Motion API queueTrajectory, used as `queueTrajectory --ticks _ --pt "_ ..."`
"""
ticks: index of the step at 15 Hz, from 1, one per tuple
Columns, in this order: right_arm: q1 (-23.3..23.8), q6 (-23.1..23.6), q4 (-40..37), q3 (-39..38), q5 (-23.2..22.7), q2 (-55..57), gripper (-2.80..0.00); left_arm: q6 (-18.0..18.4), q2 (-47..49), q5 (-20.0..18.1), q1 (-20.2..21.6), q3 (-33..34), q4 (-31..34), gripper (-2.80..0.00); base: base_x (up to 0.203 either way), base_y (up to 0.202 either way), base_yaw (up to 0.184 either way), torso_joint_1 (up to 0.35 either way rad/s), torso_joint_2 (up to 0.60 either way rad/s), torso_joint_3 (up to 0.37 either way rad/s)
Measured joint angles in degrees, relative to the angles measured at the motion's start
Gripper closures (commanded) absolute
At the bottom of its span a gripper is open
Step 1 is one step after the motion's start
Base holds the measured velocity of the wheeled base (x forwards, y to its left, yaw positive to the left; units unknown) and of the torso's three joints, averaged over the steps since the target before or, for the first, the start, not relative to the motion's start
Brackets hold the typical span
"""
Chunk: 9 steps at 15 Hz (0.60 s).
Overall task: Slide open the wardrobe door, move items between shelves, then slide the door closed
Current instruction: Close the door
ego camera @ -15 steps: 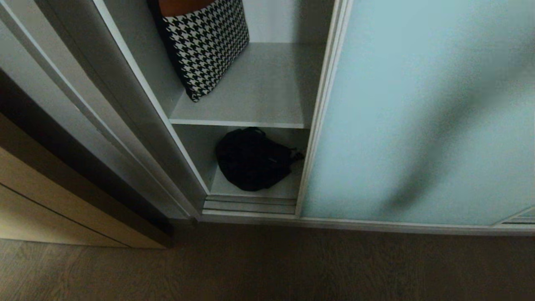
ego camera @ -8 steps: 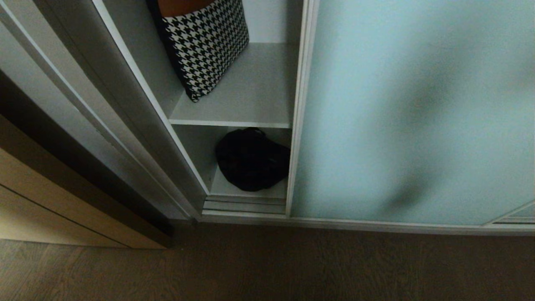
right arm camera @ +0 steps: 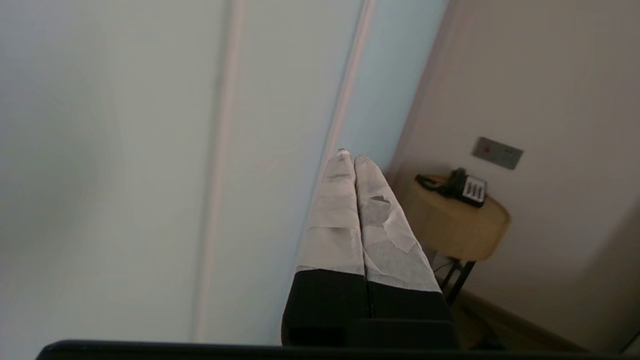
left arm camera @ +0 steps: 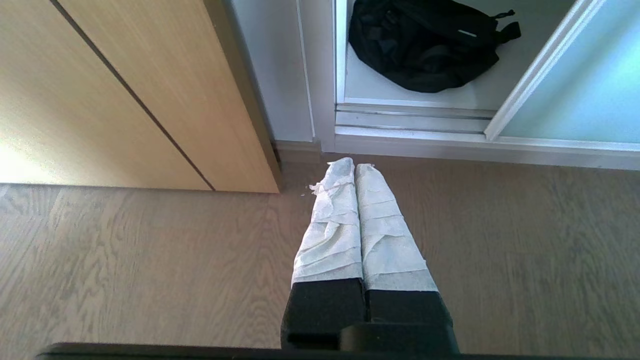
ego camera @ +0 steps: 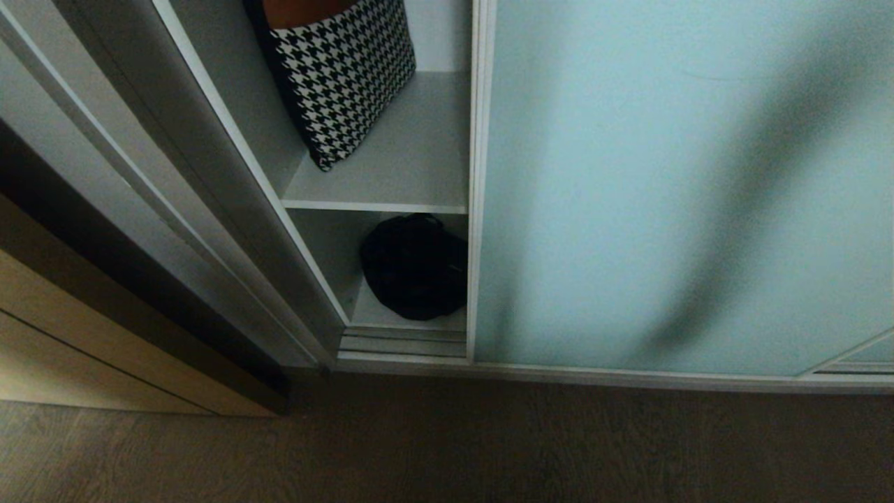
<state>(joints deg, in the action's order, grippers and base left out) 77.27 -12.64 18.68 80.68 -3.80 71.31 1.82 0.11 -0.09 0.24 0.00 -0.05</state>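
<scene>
Since the earlier frame the sliding wardrobe door (ego camera: pixel 663 188) has slid left and now hides part of the black bag (ego camera: pixel 412 267) on the lower of the shelves (ego camera: pixel 391 316). We judge we are closing; a gap remains at the wardrobe's left side. Our right gripper (right arm camera: pixel 354 159), by the door glass, and our parked left gripper (left arm camera: pixel 354 167) have jaws pressed together, holding nothing.

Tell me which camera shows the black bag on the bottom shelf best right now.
The left wrist view: the black bag lies nearly whole and well lit just past the floor track. In the head view the bag is dim, its right side cut off by the sliding door. The right wrist view shows none of it.
</scene>
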Motion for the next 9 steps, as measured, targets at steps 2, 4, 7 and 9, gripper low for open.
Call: queueTrajectory --ticks 2,4,7,9 --pt "1.74 -0.06 -0.49 6.11 -0.29 5.98 0.0 0.0 0.0 -0.01 0.0 0.0 -0.02 0.0 0.0 0.0 0.0 0.0 0.0 0.0" --pt "3.74 -0.2 -0.74 12.92 -0.73 12.12 0.0 0.05 0.0 -0.01 0.0 0.0 -0.02 0.0 0.0 0.0 0.0 0.0 0.0 0.0" --pt "4.73 -4.12 -0.71 22.12 -4.81 20.42 0.0 0.02 0.0 -0.01 0.0 0.0 -0.05 0.0 0.0 0.0 0.0 0.0 0.0 0.0" --pt "4.87 -10.5 -0.68 25.82 -11.37 24.73 0.0 0.02 0.0 -0.01 0.0 0.0 -0.01 0.0 0.0 0.0 0.0 0.0 0.0 0.0"
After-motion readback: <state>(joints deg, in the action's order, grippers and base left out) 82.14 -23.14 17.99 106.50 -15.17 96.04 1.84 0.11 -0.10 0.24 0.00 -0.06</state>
